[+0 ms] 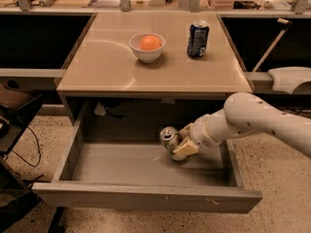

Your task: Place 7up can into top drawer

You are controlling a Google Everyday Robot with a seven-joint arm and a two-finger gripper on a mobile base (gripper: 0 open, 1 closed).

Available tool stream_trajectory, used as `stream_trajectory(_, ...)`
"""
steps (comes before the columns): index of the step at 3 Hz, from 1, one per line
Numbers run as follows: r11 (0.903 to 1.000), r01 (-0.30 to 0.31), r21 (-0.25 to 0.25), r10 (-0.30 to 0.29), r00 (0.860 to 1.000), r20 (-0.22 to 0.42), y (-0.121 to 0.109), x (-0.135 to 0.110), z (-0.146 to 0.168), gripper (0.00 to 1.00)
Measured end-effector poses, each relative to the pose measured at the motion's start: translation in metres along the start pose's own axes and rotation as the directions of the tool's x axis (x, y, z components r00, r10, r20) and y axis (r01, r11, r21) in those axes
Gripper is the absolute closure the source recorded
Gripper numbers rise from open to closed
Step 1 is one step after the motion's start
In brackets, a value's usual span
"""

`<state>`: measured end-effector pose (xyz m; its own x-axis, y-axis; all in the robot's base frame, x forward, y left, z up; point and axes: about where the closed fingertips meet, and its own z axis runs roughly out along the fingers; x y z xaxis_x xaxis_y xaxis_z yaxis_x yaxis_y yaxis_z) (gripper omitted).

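The top drawer [146,196] is pulled open below the tan table, its bare grey floor showing. The 7up can [169,137], silver top towards me, is inside the drawer at its right-centre, tilted, near the floor. My gripper [180,142] reaches in from the right on a white arm and is opening at the can, its tan fingers [184,148] by the can's body. The can's lower part is hidden by the fingers.
On the table stand a white bowl [146,47] holding an orange [150,42] and a dark blue can [198,39]. A cable and a white tag hang at the drawer's back left [101,109]. Dark gaps flank the table; a black chair stands at left.
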<state>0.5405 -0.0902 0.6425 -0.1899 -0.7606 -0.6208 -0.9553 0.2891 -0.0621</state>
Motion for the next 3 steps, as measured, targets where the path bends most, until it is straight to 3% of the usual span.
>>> stream_trajectory(1,1.0,0.0,0.0,0.0,1.0,0.0,0.0,0.0,0.0,0.12)
stream_trajectory(2,1.0,0.0,0.0,0.0,1.0,0.0,0.0,0.0,0.0001,0.0)
stream_trajectory(3,1.0,0.0,0.0,0.0,1.0,0.0,0.0001,0.0,0.0001,0.0)
